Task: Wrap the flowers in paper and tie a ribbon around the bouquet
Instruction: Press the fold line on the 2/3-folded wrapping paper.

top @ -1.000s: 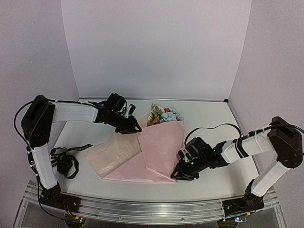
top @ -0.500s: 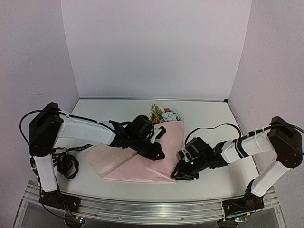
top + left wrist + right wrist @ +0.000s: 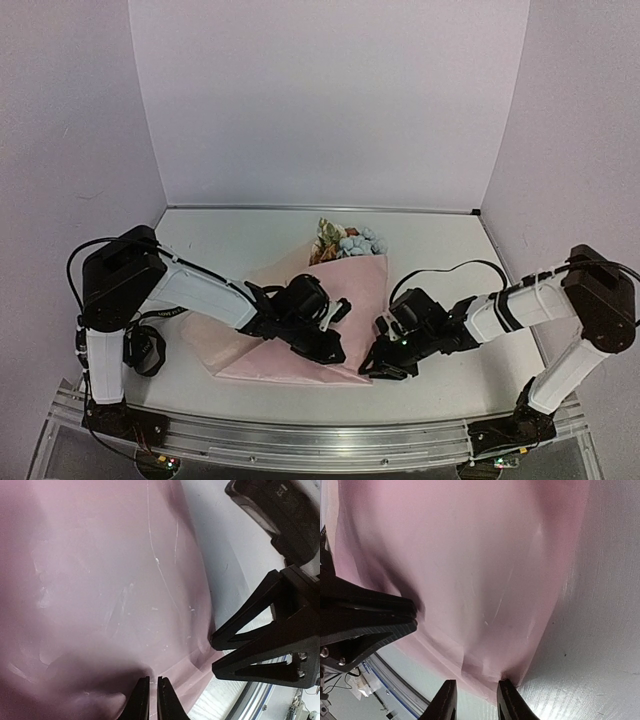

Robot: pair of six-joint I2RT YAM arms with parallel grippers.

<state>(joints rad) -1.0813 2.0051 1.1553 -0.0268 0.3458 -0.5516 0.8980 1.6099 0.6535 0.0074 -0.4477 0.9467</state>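
The pink paper [image 3: 345, 300] lies folded over the flowers [image 3: 350, 240], whose blue, cream and orange blooms stick out at its far end. My left gripper [image 3: 325, 350] reaches across the paper's near part. Its jaws are shut to a thin slit, tips against the sheet [image 3: 100, 570]; I cannot tell if a fold is pinched. My right gripper [image 3: 372, 368] stands open at the paper's near right corner [image 3: 485, 667], which lies between its fingers, the right finger touching the edge. The black ribbon [image 3: 152, 352] lies at the far left, partly behind my left arm.
The two grippers sit close together near the table's front edge, where a metal rail [image 3: 300, 435] runs. Pale walls close in the white table [image 3: 450, 250] at the back and sides. A black cable [image 3: 440, 270] loops over my right arm.
My left gripper swept from the paper's far left edge across to its near middle, close to the right gripper, and its jaws closed. The right gripper stayed put.
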